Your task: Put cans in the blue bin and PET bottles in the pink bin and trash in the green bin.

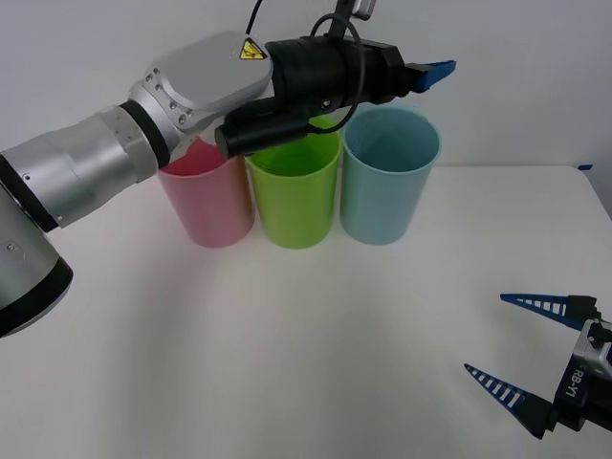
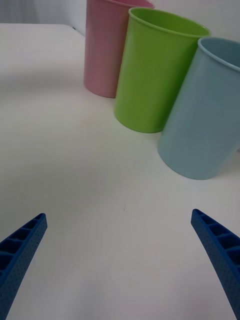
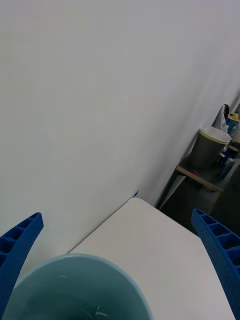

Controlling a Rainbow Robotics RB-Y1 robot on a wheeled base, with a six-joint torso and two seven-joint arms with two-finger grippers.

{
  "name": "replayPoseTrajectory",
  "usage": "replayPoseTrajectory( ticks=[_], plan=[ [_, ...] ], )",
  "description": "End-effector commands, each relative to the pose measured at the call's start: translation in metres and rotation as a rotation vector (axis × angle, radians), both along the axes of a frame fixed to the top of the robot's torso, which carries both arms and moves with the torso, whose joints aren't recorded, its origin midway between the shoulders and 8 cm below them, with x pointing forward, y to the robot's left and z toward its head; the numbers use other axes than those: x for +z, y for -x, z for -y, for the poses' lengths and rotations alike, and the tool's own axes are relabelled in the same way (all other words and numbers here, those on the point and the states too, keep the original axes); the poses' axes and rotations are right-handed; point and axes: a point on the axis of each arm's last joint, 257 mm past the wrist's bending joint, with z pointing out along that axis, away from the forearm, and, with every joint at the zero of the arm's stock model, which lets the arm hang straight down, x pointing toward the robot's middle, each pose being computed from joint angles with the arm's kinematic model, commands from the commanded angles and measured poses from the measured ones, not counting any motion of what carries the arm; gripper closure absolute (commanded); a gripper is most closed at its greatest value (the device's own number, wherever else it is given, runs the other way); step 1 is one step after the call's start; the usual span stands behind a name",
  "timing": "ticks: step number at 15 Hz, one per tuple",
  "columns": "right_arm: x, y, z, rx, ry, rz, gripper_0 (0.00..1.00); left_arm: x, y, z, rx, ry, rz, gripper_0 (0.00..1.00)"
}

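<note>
Three tall tubs stand in a row at the back of the white table: the pink bin (image 1: 206,206), the green bin (image 1: 295,196) and the blue bin (image 1: 387,186). My left arm reaches across above them. Its left gripper (image 1: 435,75) hangs over the blue bin's rim (image 3: 75,280), open, with nothing between its fingers (image 3: 20,240). Near the table's front right, my right gripper (image 1: 486,334) hovers and open, holding nothing. It faces the pink bin (image 2: 105,50), green bin (image 2: 155,70) and blue bin (image 2: 210,115). Cans, PET bottles and trash are out of view.
A white wall rises right behind the bins. The white tabletop (image 1: 287,363) stretches in front of them. Past the table's far right corner (image 3: 135,200), the left wrist view shows a low shelf with a grey bucket (image 3: 210,147).
</note>
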Motion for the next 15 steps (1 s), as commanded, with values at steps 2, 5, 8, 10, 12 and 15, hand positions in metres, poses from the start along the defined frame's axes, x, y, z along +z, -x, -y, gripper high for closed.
replayPoseTrajectory(
  ticks=[2,5,8,10,12,15],
  plan=[
    [0.0,0.0,0.0,0.0,0.0,0.0,0.0,0.027,0.007,-0.014,-0.056,0.044,0.017,0.0],
    [0.0,0.0,0.0,0.0,0.0,0.0,0.0,0.046,0.026,-0.049,-0.148,0.076,0.04,0.0],
    [0.0,0.0,0.0,0.0,0.0,0.0,0.0,0.051,0.05,-0.088,-0.183,0.095,0.055,0.0],
    [0.0,0.0,0.0,0.0,0.0,0.0,0.0,0.05,0.068,-0.113,-0.222,0.098,0.068,0.0],
    [0.0,0.0,0.0,0.0,0.0,0.0,0.0,0.048,0.085,-0.145,-0.227,0.099,0.085,0.0],
    [0.0,0.0,0.0,0.0,0.0,0.0,0.0,0.043,0.112,-0.184,-0.238,0.099,0.109,0.0]
  ],
)
